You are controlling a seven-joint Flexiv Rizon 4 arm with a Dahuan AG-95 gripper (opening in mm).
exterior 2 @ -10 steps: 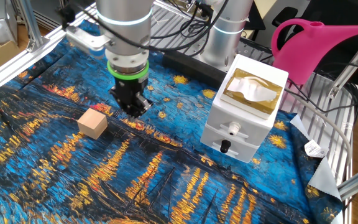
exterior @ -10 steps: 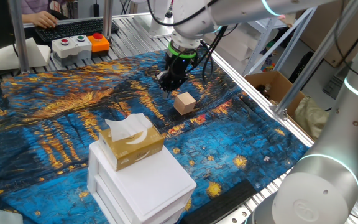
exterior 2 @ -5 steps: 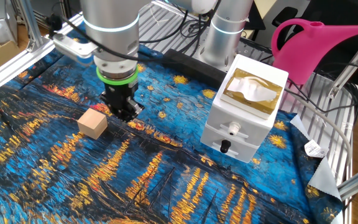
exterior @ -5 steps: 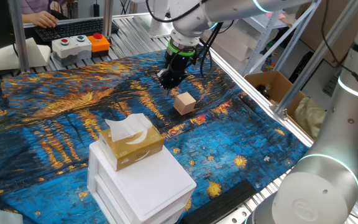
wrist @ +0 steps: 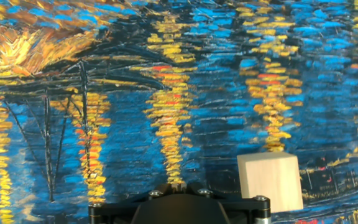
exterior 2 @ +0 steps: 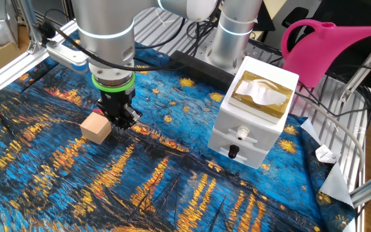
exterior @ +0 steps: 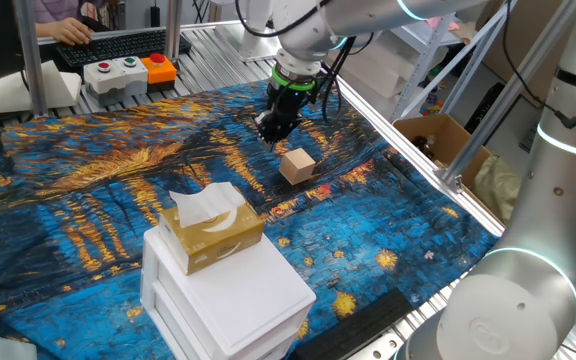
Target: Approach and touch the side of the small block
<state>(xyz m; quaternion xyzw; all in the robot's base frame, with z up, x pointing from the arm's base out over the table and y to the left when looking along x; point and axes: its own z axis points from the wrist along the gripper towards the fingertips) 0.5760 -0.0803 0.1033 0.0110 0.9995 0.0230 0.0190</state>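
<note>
The small block (exterior: pixel 297 165) is a plain tan wooden cube on the blue-and-gold painted cloth (exterior: pixel 88 190). It also shows in the other fixed view (exterior 2: pixel 96 127) and at the lower right of the hand view (wrist: pixel 270 180). My gripper (exterior: pixel 273 130) hangs low over the cloth just behind the block, with its fingers pressed together and nothing in them. In the other fixed view the gripper (exterior 2: pixel 120 122) sits right beside the block's right side, very near it. The hand view shows the fingertips (wrist: pixel 173 186) with a narrow strip of cloth between them and the block.
A tan-and-gold tissue box (exterior: pixel 211 228) lies on a big white box (exterior: pixel 233 290) at the near side. A pink watering can (exterior 2: pixel 327 48) stands past the cloth's edge. A button box (exterior: pixel 128 72) sits on the table's bare metal top and a cardboard box (exterior: pixel 433 140) sits off the table.
The gripper has moved sideways toward the block, leftward in the other fixed view, closing most of the gap. The block has not moved.
</note>
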